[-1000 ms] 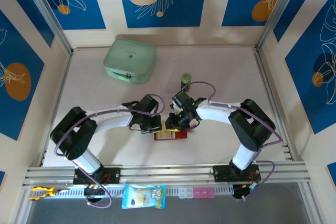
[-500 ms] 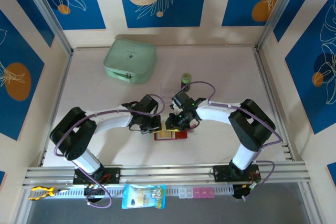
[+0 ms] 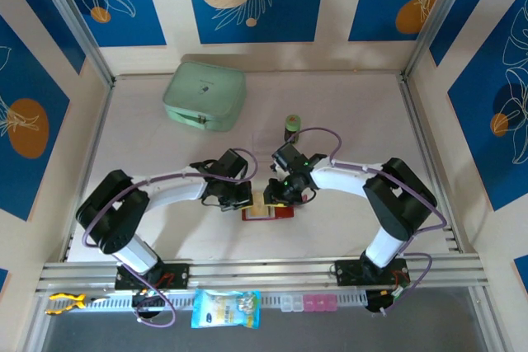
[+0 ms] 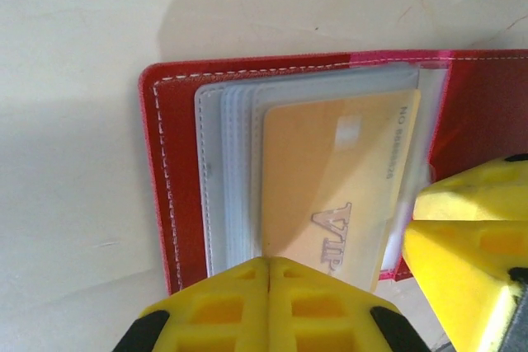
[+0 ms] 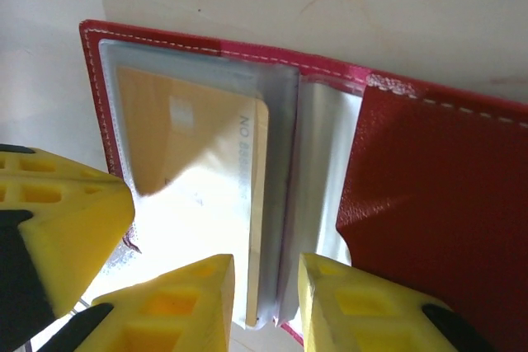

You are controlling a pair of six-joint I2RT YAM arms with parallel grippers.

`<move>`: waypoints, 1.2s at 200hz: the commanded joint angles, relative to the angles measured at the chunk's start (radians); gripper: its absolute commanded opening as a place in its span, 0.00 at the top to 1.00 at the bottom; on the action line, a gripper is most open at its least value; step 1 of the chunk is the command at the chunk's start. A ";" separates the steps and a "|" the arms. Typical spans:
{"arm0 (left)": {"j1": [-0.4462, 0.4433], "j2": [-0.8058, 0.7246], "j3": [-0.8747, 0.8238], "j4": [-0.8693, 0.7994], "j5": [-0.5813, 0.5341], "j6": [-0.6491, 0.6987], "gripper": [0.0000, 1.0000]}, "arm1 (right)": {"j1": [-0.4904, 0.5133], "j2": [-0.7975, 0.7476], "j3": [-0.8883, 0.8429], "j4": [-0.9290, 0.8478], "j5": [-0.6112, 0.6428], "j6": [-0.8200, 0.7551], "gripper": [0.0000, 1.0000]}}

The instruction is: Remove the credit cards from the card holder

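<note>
**Open card holder beneath two grippers, one card showing**

The card holder (image 3: 283, 213) lies open and flat on the pale table (image 3: 355, 105), near its front edge and between the two arms. A credit card (image 4: 330, 162) sits in the topmost of its clear sleeves (image 4: 227, 179). The plastic covers most of the card's face, and the card's end towards the spine stands at the sleeve's mouth.

Both grippers crowd the holder from above. The left gripper (image 4: 268, 302) has its yellow fingers pressed together with nothing between them, their tips over the near edge of the sleeves and the card. The right gripper (image 5: 266, 302) comes in from the other side, at the spine. Its fingers are drawn close, with the card's spine-side edge and the sleeve's edge in the narrow gap, and they are not pinching the card there. The two grippers are just beside each other, each showing in the other's wrist view.

The holder is dark red with pale stitching along its rim. The stacked sleeves are greyish and clear. The card is tan-orange, with "VIP" and a line of small print on its face.

Farther back a small green can (image 3: 292, 125) stands upright, well apart from the holder. A mint-green zip case (image 3: 205, 96) lies near the table's far left corner. A blue snack packet (image 3: 225, 308) lies in front of the arm bases.
</note>
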 commanded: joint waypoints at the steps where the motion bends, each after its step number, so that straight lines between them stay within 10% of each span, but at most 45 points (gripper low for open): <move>1: -0.008 -0.041 0.016 -0.058 -0.033 0.000 0.95 | -0.009 -0.049 -0.026 0.015 -0.030 0.013 0.73; 240: -0.006 0.029 0.001 -0.056 -0.032 0.042 0.92 | -0.020 -0.024 -0.078 0.162 -0.121 0.073 0.76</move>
